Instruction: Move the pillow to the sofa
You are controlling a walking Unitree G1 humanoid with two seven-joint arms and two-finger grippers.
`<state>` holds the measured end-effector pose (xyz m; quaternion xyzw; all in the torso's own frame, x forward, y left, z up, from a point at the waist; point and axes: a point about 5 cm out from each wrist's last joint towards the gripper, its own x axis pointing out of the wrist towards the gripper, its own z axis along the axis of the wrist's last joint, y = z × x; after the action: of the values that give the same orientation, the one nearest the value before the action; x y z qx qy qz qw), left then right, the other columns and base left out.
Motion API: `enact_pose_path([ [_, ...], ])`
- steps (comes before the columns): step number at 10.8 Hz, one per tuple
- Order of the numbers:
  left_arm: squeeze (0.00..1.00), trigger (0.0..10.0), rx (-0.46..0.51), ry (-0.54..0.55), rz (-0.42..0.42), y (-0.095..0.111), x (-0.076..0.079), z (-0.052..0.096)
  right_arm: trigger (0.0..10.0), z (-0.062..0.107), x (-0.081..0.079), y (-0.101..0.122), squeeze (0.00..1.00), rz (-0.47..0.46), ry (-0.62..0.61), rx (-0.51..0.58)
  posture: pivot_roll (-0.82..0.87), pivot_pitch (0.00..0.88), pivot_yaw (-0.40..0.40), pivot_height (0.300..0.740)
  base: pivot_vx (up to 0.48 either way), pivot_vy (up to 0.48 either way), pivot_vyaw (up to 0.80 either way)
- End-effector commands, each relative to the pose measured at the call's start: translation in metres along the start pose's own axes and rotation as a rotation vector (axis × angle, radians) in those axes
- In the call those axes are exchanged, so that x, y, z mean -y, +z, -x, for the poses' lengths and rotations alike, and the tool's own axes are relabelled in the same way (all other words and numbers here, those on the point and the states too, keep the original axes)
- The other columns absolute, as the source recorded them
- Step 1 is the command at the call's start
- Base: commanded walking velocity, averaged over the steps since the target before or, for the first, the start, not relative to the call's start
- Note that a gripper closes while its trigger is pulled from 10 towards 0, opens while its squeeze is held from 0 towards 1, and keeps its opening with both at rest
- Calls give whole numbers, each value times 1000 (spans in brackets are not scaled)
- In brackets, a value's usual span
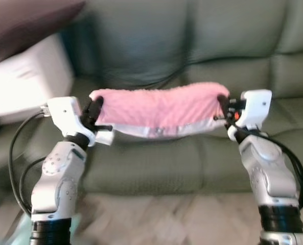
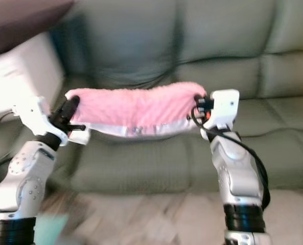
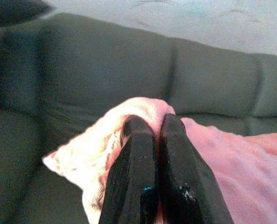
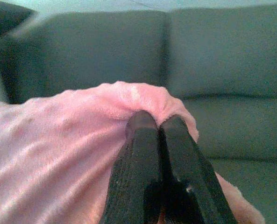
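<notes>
A fluffy pink rectangular pillow [image 1: 159, 108] hangs above the grey-green leather sofa [image 1: 217, 56], the left gripper [image 1: 94, 113] and right gripper [image 1: 224, 106] each clenched on an end. Only setting it down and letting go appears left.

Both arms raised, fingers [image 3: 143, 154] pinched.

Pale marbled floor [image 1: 156, 217] in the foreground; white block [image 1: 26, 81] at left under a dark cushion [image 1: 23, 23].
</notes>
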<state>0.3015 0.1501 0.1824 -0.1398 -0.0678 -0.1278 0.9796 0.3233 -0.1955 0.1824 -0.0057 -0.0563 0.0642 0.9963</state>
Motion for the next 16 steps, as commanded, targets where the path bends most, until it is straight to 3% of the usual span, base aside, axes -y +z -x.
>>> enact_pose_path([
  [1,0,10000,32,10,-32,12,-5,3,10000,-3,-8,11,0,-5,26,42,-77,36,71,740,315,0,0],
  [9,0,10000,-7,59,-21,7,-12,5,10000,-1,-9,9,0,7,43,27,-74,45,70,740,332,48,0],
  [13,0,10000,-33,93,0,6,-15,1,10000,-3,-12,9,0,-3,47,25,-74,43,66,740,0,0,0],
  [16,0,10000,-39,85,-4,6,-15,-1,10000,-4,-12,10,0,-3,49,28,-76,43,66,740,0,480,0],
])
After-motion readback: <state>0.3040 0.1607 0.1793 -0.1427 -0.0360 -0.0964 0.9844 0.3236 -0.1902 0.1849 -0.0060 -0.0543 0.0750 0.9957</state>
